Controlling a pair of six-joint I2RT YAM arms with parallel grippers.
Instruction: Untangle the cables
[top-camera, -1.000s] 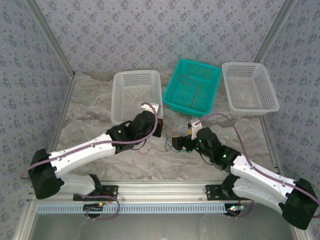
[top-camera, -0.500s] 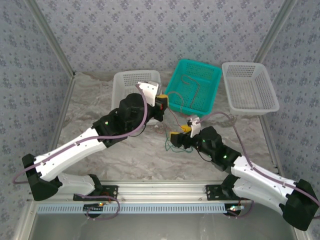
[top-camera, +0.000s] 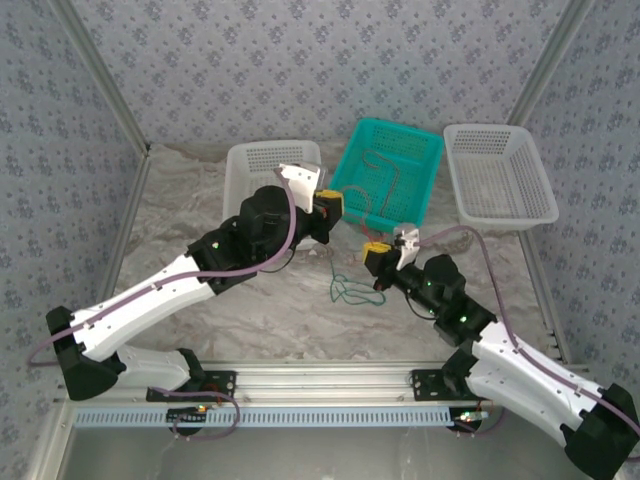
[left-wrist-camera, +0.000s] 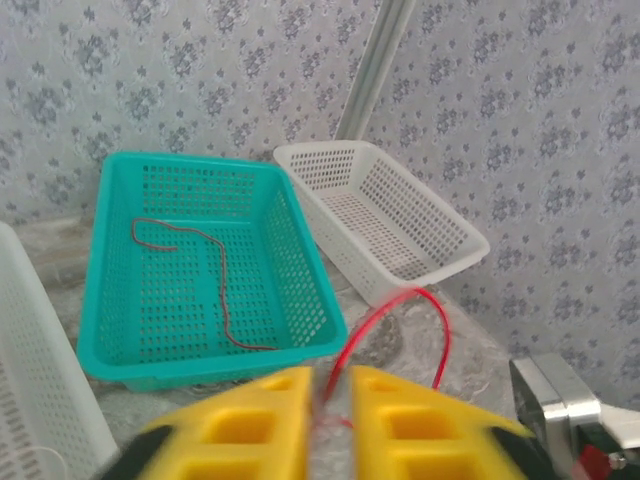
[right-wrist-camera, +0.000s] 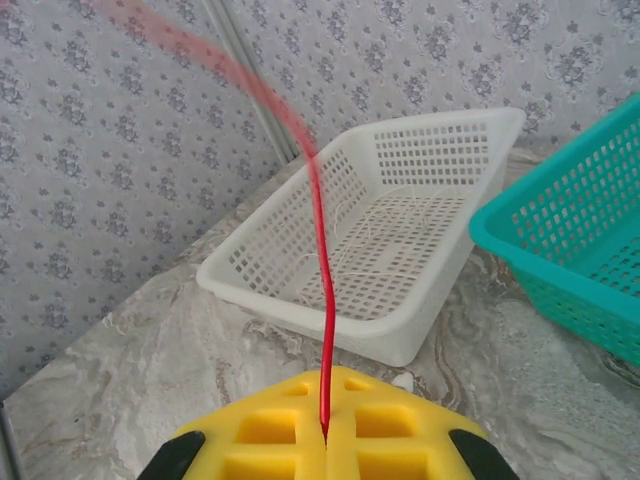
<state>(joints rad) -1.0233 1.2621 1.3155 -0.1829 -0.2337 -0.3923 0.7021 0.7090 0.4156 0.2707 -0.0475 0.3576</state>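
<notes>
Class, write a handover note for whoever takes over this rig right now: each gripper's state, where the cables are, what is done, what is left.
Left gripper: jaws slightly apart, red cable running through the gap, near the teal basket.
Right gripper: shut on the same red cable.
Done: brown cable lies in the teal basket; a pale cable seems to lie in the left white basket.
Left: free and place the red cable; the green cable lies loose on the table.
</notes>
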